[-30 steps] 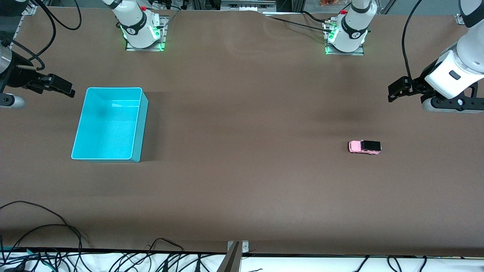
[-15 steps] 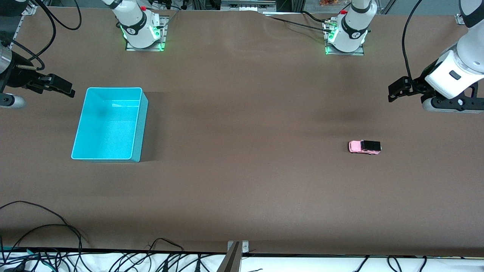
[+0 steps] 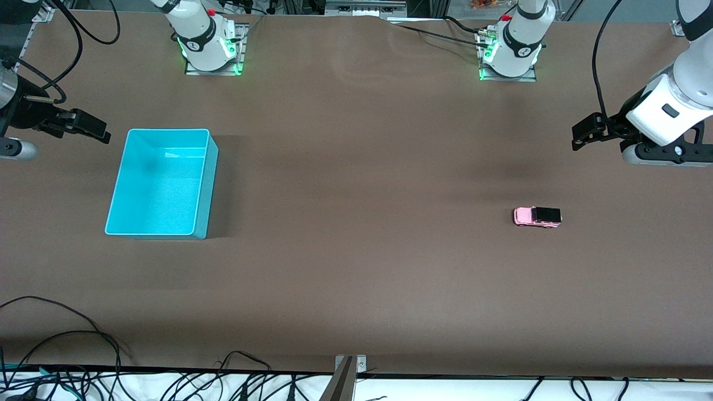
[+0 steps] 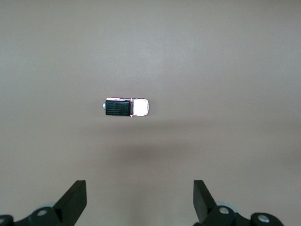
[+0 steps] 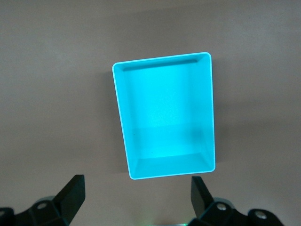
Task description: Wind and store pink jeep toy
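The pink jeep toy [image 3: 537, 216], pink with a black roof, stands on its wheels on the brown table toward the left arm's end. It also shows in the left wrist view [image 4: 126, 108]. My left gripper [image 3: 579, 135] is open and empty, up in the air over the table at that end, apart from the jeep; its fingers [image 4: 75, 200] stand wide. The turquoise bin [image 3: 161, 184] is empty, toward the right arm's end, and shows in the right wrist view [image 5: 167, 115]. My right gripper [image 3: 92, 129] is open and empty, up in the air beside the bin.
Both arm bases [image 3: 209, 42] stand at the table's edge farthest from the front camera. Loose cables [image 3: 83, 362] lie along the edge nearest that camera. A metal bracket [image 3: 348, 370] sits at the middle of that edge.
The right gripper has not moved. The jeep, the bin and the left arm have not moved.
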`<move>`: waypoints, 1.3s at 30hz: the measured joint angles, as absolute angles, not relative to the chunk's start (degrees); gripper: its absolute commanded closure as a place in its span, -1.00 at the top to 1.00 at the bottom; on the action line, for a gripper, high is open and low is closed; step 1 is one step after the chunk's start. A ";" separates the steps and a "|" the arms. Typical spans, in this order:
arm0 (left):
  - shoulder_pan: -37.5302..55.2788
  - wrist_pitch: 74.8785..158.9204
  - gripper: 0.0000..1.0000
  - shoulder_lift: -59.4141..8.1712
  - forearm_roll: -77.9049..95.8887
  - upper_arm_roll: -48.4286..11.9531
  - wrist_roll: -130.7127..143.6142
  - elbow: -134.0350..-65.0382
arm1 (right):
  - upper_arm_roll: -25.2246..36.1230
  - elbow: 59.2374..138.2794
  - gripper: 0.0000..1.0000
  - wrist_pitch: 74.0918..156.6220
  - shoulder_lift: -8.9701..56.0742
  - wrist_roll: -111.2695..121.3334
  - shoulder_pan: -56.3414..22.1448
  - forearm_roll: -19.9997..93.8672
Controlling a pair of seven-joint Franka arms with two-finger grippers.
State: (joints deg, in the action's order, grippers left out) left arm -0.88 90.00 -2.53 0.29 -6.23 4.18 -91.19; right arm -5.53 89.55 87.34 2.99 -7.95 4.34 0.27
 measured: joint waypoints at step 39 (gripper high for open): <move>-1.12 89.23 1.00 -2.57 0.29 -6.17 4.18 -91.19 | -5.53 89.55 1.00 87.21 2.99 -7.95 4.34 0.27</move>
